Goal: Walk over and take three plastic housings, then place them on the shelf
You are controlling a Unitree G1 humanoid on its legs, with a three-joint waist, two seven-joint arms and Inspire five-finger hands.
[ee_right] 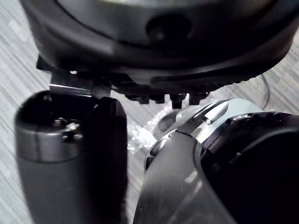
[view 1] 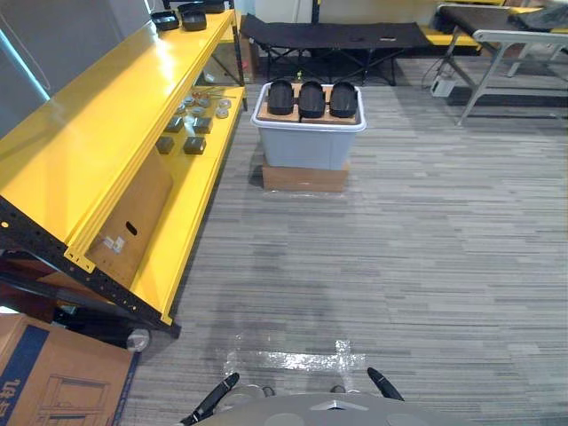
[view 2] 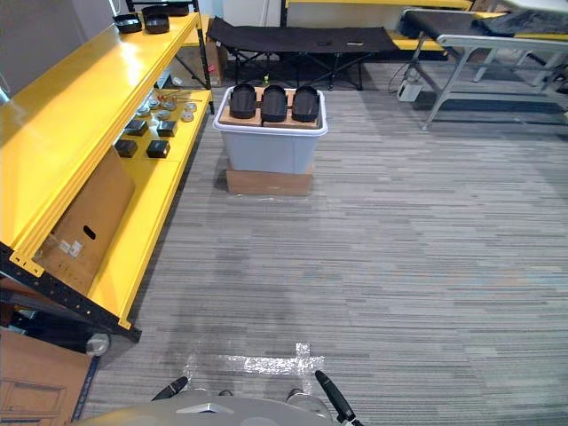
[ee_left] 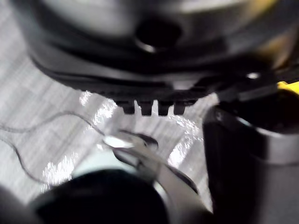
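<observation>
Three black plastic housings [view 1: 311, 98] stand side by side on cardboard pieces atop a grey tote [view 1: 306, 146], a few steps ahead on the carpet. A long yellow shelf [view 1: 106, 133] runs along the left. My left hand [ee_left: 154, 56] hangs low over the carpet, fingers relaxed, holding nothing. My right hand [ee_right: 154, 46] hangs the same way over the floor, also with nothing in it.
The tote rests on a flat cardboard box [view 1: 304, 178]. More black housings [view 1: 191, 16] lie at the shelf's far end, with small dark parts [view 1: 186, 133] on the lower level. A black cot [view 1: 333, 35] and a grey table frame [view 1: 506, 53] stand behind. A cardboard box [view 1: 53, 382] sits near left.
</observation>
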